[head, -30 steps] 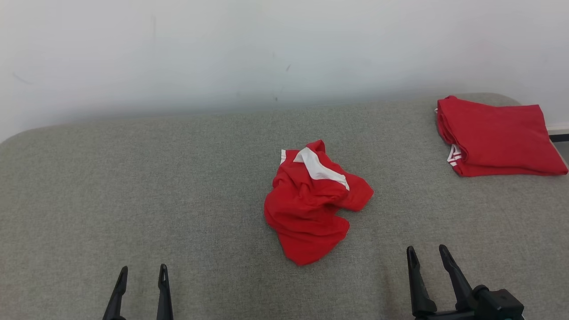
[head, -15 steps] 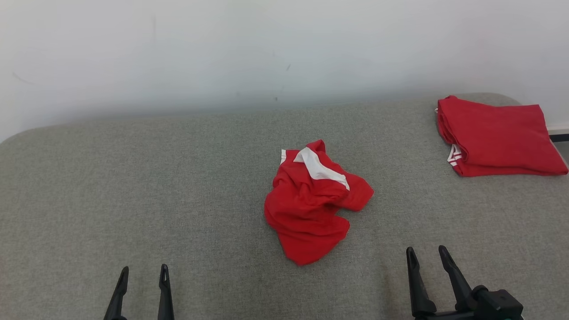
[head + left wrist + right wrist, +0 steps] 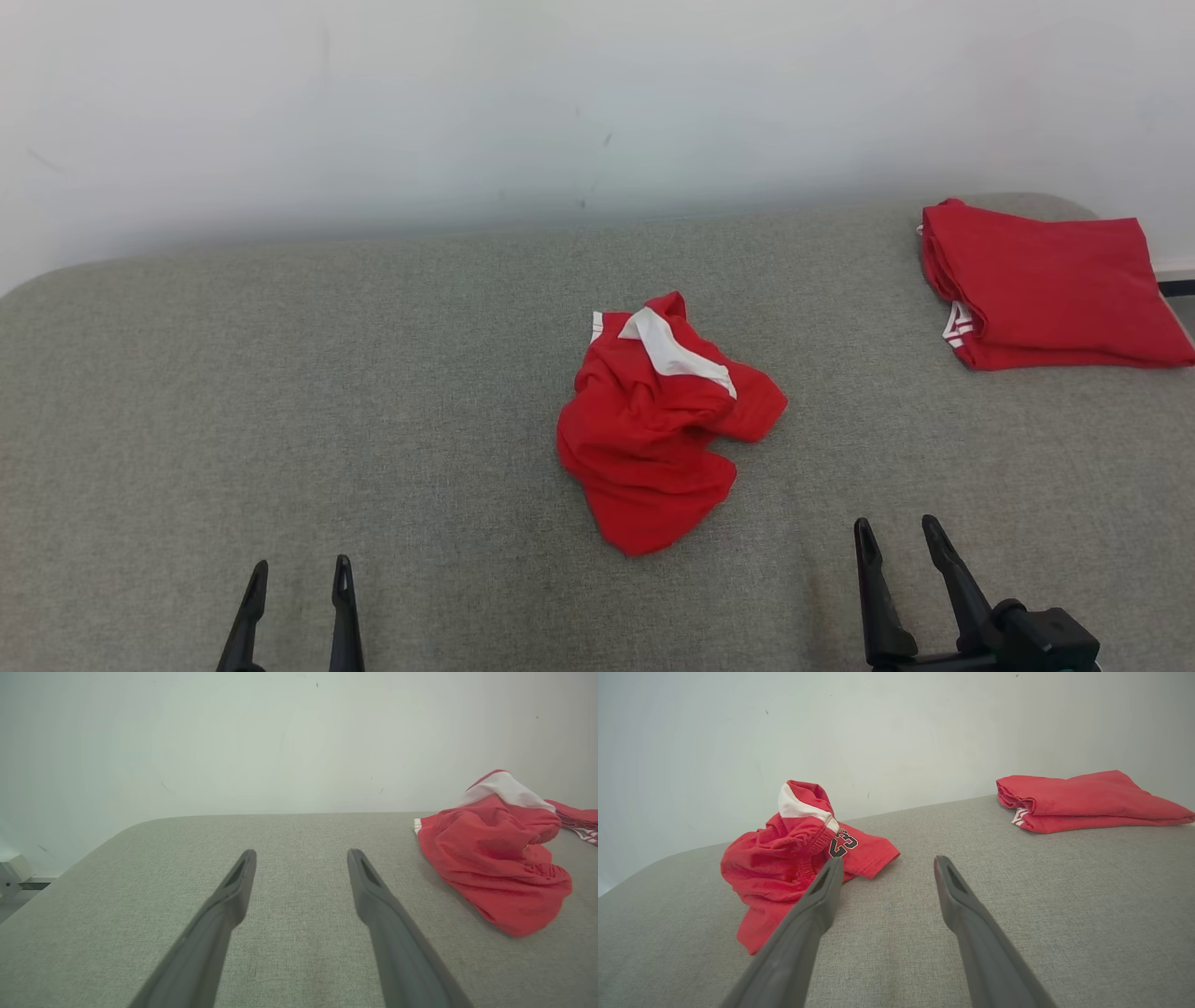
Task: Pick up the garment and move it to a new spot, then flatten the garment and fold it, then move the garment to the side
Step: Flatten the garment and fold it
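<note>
A crumpled red garment point(image 3: 653, 429) with a white band lies in a heap at the middle of the grey fabric surface point(image 3: 280, 392). The left wrist view has the garment point(image 3: 490, 868) off to the right; the right wrist view has the garment point(image 3: 784, 868) to the left, a black number printed on it. My left gripper point(image 3: 301, 567) stands open at the lower left, well short of the heap and holding nothing. My right gripper point(image 3: 896, 527) stands open at the lower right, apart from the cloth. Between the left gripper point(image 3: 301, 854) fingers and the right gripper point(image 3: 887, 861) fingers lies bare fabric.
A folded stack of red garments point(image 3: 1046, 289) with white stripes rests at the far right corner, also the folded stack point(image 3: 1083, 800) in the right wrist view. A pale wall point(image 3: 560, 112) rises directly behind the surface. The surface's rounded left edge point(image 3: 93, 849) drops away.
</note>
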### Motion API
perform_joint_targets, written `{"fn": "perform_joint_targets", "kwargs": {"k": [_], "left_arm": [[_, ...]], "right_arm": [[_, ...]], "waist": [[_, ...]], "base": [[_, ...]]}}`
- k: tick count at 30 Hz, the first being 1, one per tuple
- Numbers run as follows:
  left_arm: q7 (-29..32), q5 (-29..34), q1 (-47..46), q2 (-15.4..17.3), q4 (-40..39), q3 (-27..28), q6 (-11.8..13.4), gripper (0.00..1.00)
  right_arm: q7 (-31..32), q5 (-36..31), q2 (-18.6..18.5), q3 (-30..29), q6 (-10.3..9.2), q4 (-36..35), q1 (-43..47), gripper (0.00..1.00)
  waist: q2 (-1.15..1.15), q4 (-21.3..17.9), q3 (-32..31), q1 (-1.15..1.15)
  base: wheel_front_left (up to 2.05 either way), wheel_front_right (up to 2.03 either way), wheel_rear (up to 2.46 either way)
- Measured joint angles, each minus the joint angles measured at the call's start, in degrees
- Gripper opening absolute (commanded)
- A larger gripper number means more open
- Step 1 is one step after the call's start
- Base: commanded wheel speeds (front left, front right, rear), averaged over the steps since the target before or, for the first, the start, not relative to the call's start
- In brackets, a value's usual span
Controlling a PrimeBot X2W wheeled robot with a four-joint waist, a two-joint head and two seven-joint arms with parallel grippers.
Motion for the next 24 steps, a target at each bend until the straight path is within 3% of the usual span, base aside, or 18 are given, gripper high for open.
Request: {"fn": "perform_joint_targets", "kwargs": {"k": [24], "left_arm": [[0.0,0.0,0.0,0.0,0.2,0.2,-0.4,1.00]], "right_arm": [[0.0,-0.2,0.0,0.0,0.00,0.1,0.0,1.00]], "waist": [[0.00,0.0,-0.2,0.00]], "base": [[0.00,0.00,0.00]]}}
